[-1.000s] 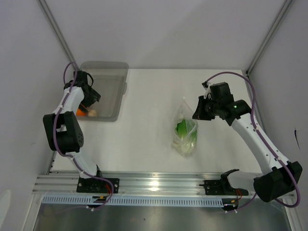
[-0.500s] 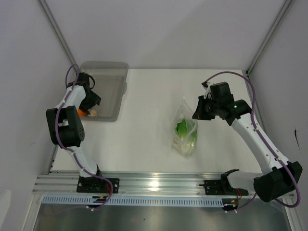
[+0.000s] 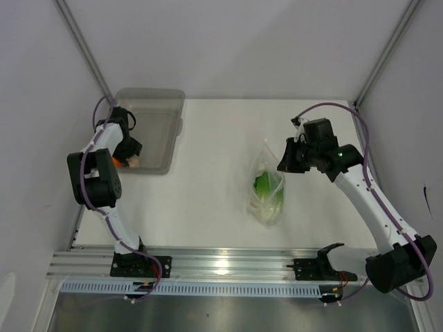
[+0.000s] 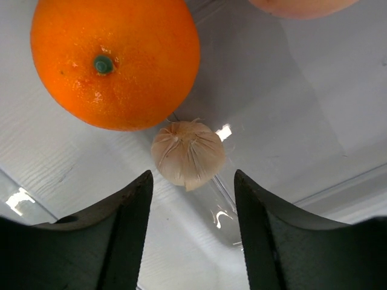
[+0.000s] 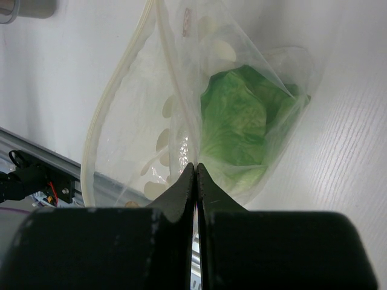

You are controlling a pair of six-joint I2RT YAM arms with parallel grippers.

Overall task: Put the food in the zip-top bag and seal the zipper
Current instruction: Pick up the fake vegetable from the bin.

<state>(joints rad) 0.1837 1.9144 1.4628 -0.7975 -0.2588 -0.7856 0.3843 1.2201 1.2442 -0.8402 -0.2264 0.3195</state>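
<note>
The clear zip-top bag (image 3: 267, 185) lies right of the table's middle with the green lettuce (image 3: 263, 184) inside; the right wrist view shows the bag (image 5: 139, 121) and the lettuce (image 5: 242, 127). My right gripper (image 3: 284, 164) is shut on the bag's upper edge (image 5: 195, 164) and holds its mouth up. My left gripper (image 3: 129, 151) is open inside the grey bin (image 3: 159, 117). In the left wrist view, the pale beige lump (image 4: 187, 152) lies just ahead of the gap between its fingers (image 4: 192, 199), touching an orange fruit (image 4: 115, 60). A second fruit (image 4: 302, 5) peeks in at the top edge.
The bin stands at the table's far left, against the left wall. A metal rail (image 3: 221, 266) runs along the near edge with both arm bases on it. Walls close in on both sides.
The left gripper has shifted a little toward the bin's near left corner, down over the fruit and lump. The right arm and the bag have stayed still.
</note>
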